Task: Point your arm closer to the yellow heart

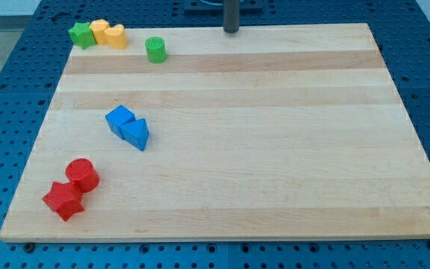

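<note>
The yellow heart (pixel 116 36) lies near the view's top left corner of the wooden board (pixel 275 149). It touches a yellow block (pixel 99 31), whose shape I cannot make out, on its left. A green star (pixel 82 34) sits left of that. My tip (pixel 231 31) is at the top edge of the board, near the middle, well to the right of the yellow heart. A green cylinder (pixel 155 49) stands between the heart and my tip, a little lower.
A blue cube (pixel 120 120) and a blue triangle (pixel 136 134) touch each other left of centre. A red cylinder (pixel 82 174) and a red star (pixel 63 199) sit at the bottom left. Blue pegboard (pixel 6 112) surrounds the board.
</note>
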Controlling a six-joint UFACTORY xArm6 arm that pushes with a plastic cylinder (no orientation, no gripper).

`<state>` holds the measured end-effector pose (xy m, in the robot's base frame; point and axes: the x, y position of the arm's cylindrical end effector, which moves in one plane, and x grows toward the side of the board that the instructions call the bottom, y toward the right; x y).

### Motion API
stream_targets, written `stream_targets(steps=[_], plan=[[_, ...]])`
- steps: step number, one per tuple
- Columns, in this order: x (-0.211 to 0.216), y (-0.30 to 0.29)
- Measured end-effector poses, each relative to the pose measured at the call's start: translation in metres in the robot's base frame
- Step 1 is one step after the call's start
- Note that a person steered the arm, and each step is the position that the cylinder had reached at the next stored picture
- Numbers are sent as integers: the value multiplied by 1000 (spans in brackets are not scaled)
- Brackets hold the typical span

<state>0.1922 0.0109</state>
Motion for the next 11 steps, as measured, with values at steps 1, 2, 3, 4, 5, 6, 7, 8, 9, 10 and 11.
stream_targets(steps=[1, 2, 3, 4, 5, 6, 7, 8, 9, 10, 11], plan=[[0, -5], [0, -15], [1, -34], [1, -49], [0, -60], [-1, -71], [1, -82], [1, -91], [1, -102], [1, -113], [1, -126]])
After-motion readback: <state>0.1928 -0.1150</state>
